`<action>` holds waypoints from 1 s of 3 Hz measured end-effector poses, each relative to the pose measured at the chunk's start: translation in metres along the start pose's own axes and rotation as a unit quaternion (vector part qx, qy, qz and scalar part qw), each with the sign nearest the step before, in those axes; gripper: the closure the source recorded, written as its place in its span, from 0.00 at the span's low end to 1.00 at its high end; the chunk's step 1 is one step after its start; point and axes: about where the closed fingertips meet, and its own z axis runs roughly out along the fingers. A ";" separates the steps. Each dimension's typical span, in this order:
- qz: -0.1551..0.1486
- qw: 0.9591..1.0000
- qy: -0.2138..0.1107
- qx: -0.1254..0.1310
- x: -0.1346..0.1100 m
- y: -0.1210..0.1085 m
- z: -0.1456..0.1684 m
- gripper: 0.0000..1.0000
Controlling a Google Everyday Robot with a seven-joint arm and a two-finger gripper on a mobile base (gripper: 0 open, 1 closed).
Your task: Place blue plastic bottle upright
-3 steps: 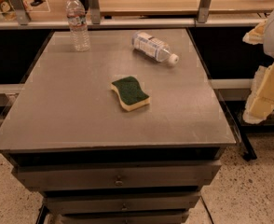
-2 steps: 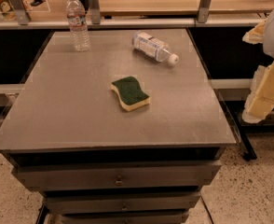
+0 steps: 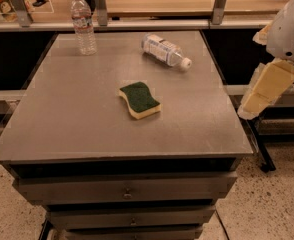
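Note:
The blue-and-white-labelled plastic bottle (image 3: 163, 50) lies on its side at the back of the grey table (image 3: 77, 129), right of centre, its white cap pointing to the front right. My gripper (image 3: 267, 89) hangs off the table's right edge, pale yellow under a white arm. It is well to the right of the bottle, nearer the front, and apart from it. It holds nothing that I can see.
A clear bottle with a pale reddish-white label (image 3: 83, 24) stands upright at the back left. A green-and-yellow sponge (image 3: 139, 100) lies near the table's middle. A shelf with metal posts (image 3: 219, 4) runs behind the table. Drawers sit below the tabletop.

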 end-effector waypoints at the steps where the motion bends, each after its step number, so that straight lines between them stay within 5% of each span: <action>1: 0.020 0.999 -0.028 0.006 -0.004 -0.015 0.013 0.00; 2: 0.046 0.996 -0.070 0.003 -0.007 -0.035 0.025 0.00; 3: 0.082 0.992 -0.093 -0.003 -0.046 -0.071 0.068 0.00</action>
